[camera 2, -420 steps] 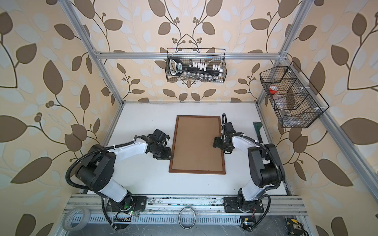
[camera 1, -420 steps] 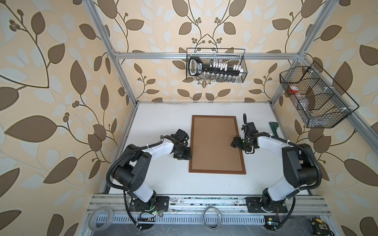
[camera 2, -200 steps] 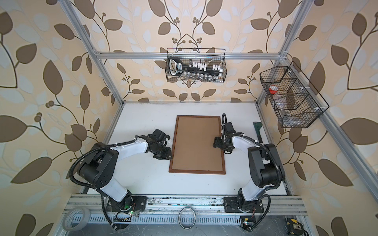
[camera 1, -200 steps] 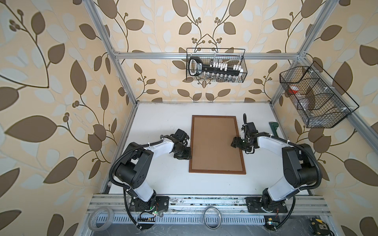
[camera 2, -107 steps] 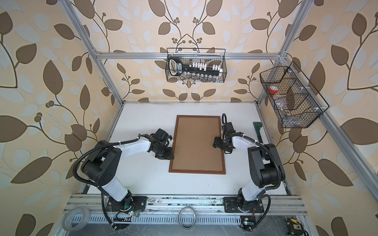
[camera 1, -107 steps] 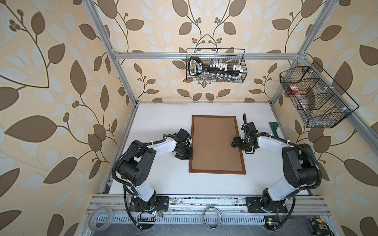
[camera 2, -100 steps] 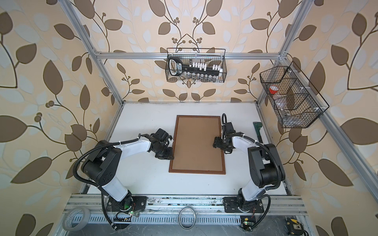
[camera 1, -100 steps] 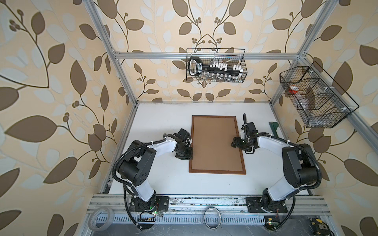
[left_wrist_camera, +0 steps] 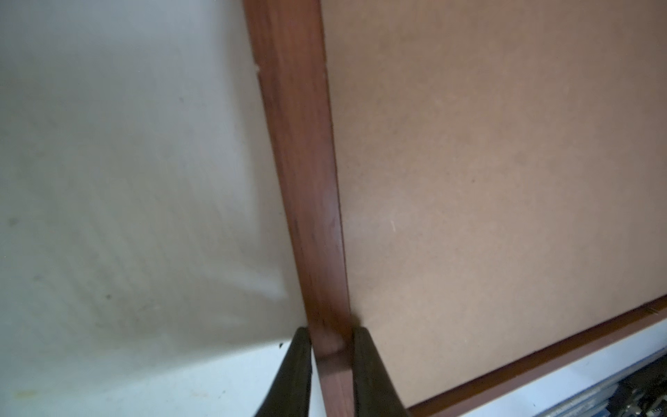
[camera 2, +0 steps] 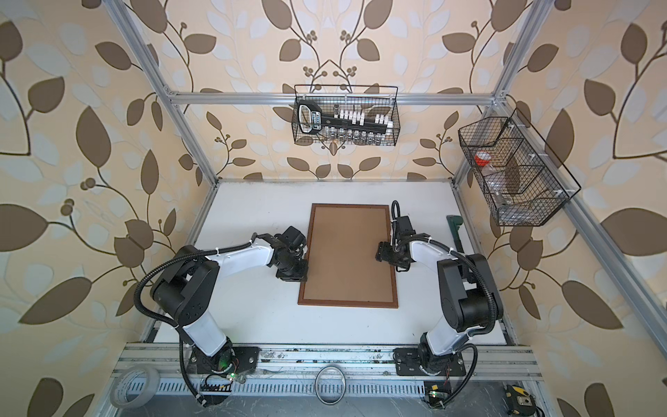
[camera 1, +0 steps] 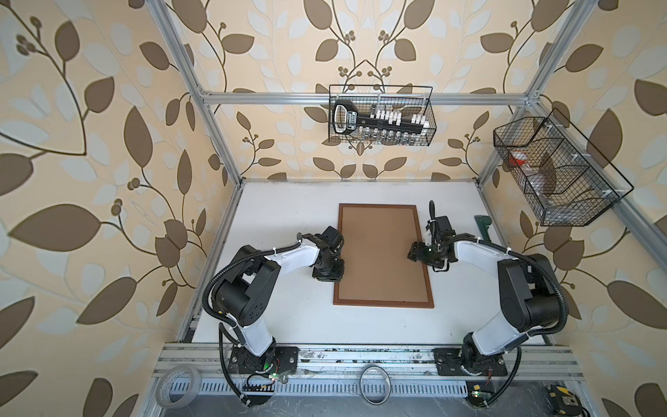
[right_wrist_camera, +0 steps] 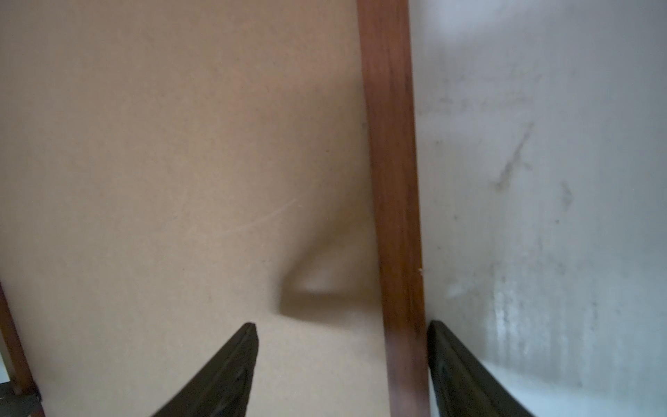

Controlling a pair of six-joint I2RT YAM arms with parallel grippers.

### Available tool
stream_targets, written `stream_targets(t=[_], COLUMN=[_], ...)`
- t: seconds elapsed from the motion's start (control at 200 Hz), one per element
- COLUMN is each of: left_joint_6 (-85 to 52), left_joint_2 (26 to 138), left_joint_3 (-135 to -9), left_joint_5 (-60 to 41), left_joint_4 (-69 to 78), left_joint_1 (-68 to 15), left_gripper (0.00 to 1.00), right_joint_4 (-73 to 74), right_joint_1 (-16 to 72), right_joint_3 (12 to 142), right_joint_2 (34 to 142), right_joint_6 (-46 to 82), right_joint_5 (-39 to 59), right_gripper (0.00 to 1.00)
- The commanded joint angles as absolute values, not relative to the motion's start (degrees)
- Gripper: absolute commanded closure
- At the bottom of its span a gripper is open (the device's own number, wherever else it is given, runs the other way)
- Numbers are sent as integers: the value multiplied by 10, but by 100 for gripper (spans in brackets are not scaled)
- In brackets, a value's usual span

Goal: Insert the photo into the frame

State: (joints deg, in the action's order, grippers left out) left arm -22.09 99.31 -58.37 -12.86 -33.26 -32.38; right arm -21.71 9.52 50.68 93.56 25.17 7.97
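Note:
The frame [camera 1: 382, 304] [camera 2: 348, 303] lies flat in the middle of the white table, its thin reddish-brown border around a plain brown backing board [camera 1: 382, 252]. My left gripper [camera 1: 335, 276] [camera 2: 296, 274] [left_wrist_camera: 331, 334] is shut on the frame's left border [left_wrist_camera: 299, 144], one finger on each side of it. At the opposite side my right gripper [camera 1: 415, 252] [camera 2: 382, 252] [right_wrist_camera: 342, 325] stands open astride the right border [right_wrist_camera: 389, 144], one finger over the board [right_wrist_camera: 180, 144] and one over the table. The photo is hidden.
A green tool [camera 1: 482, 225] lies by the table's right edge. Wire baskets hang on the back wall [camera 1: 380, 115] and the right wall [camera 1: 556, 173]. A tape roll [camera 1: 178, 382] and a ring [camera 1: 375, 384] sit on the front rail.
My left arm has swung its elbow a little and the left gripper has closed onto the frame's left border. The right arm and the frame have not moved.

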Motion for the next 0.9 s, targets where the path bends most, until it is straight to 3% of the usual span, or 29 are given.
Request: stream_targets(t=[0.0, 0.3, 0.51, 0.76, 0.895], left_joint_6=[-203, -222, -200, -149, -97], left_joint_2=[1054, 1083, 983, 1030, 1067], left_joint_3=[-594, -626, -727, -755, -798], left_joint_5=[-18, 56, 4, -155, -156], left_joint_4=[-365, -408, -429, -360, -370], left_joint_1=[-341, -385, -342, -222, -216], left_gripper=[76, 64, 42, 45, 46], right_joint_4=[-235, -239, -235, -226, -226], right_joint_1=[99, 98, 98, 98, 98], right_joint_3=[505, 511, 515, 519, 521], right_joint_2=[939, 941, 946, 955, 953], right_joint_6=[244, 244, 246, 253, 254], right_joint_5=[96, 95, 101, 116, 117], right_gripper=[26, 26, 25, 26, 26])
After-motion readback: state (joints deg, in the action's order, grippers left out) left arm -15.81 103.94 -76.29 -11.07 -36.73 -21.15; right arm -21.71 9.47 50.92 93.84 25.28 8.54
